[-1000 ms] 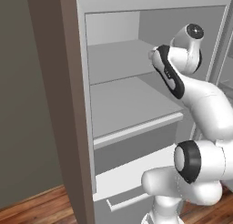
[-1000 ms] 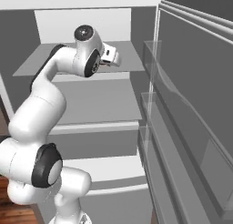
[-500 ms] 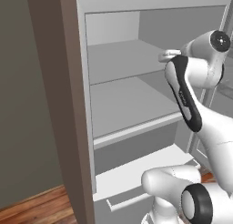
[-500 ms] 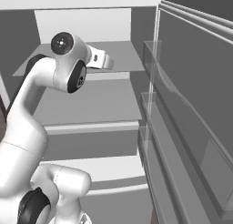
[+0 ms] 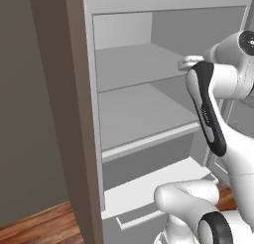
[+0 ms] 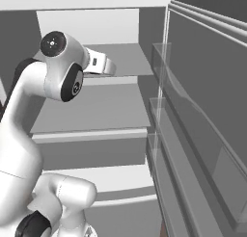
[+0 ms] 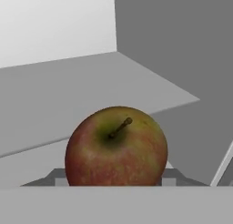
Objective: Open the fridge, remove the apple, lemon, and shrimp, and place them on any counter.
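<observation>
Fridge (image 5: pixel 149 119) open; my pincer (image 7: pixel 116 184) seems to be pinching the apple (image 7: pixel 116 146), though the tips are hidden. Table placement remains.

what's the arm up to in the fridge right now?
The fridge stands open and the white arm has drawn back from the upper shelf. The hand view shows the apple close up, stem toward the camera, sitting low between the sides of the tool, with the fridge shelf behind it. The fingertips are hidden behind the fruit, so I can't tell whether it is gripped yet or just lined up. The shelves seen from the base cameras look bare.
</observation>
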Available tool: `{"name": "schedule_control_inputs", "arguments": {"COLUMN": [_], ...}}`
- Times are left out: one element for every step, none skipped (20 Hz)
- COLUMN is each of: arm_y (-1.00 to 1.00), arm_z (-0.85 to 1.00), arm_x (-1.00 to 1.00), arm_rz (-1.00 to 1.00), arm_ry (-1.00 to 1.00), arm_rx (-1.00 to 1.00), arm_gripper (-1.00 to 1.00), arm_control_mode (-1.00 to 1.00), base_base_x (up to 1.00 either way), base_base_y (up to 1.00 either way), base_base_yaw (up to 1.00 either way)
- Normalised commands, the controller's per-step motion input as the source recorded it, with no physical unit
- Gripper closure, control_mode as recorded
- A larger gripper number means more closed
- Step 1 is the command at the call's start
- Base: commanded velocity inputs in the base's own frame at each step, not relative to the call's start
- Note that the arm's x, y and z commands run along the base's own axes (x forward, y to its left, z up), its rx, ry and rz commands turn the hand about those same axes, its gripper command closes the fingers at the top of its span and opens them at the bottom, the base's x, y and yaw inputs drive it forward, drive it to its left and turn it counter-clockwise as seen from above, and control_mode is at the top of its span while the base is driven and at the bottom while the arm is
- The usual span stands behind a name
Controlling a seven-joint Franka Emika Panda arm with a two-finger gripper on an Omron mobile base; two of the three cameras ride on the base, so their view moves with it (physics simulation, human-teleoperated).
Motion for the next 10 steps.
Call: {"name": "schedule_control_inputs", "arguments": {"arm_y": [0.00,0.00,0.00,0.00,0.00,0.00,0.00,0.00,0.00,0.00], "arm_z": [0.00,0.00,0.00,0.00,0.00,0.00,0.00,0.00,0.00,0.00], "arm_x": [0.00,0.00,0.00,0.00,0.00,0.00,0.00,0.00,0.00,0.00], "arm_rz": [0.00,0.00,0.00,0.00,0.00,0.00,0.00,0.00,0.00,0.00], "arm_ry": [0.00,0.00,0.00,0.00,0.00,0.00,0.00,0.00,0.00,0.00], "arm_rx": [0.00,0.00,0.00,0.00,0.00,0.00,0.00,0.00,0.00,0.00], "arm_gripper": [1.00,1.00,1.00,1.00,1.00,1.00,1.00,1.00,1.00,1.00], "arm_control_mode": [-1.00,-1.00,-1.00,-1.00,-1.00,-1.00,1.00,1.00,1.00,1.00], "base_base_x": [0.00,0.00,0.00,0.00,0.00,0.00,-0.14,-0.30,-0.44,-0.54], "base_base_y": [0.00,0.00,0.00,0.00,0.00,0.00,0.00,0.00,0.11,0.26], "base_base_yaw": [0.00,0.00,0.00,0.00,0.00,0.00,0.00,0.00,-0.03,-0.08]}}
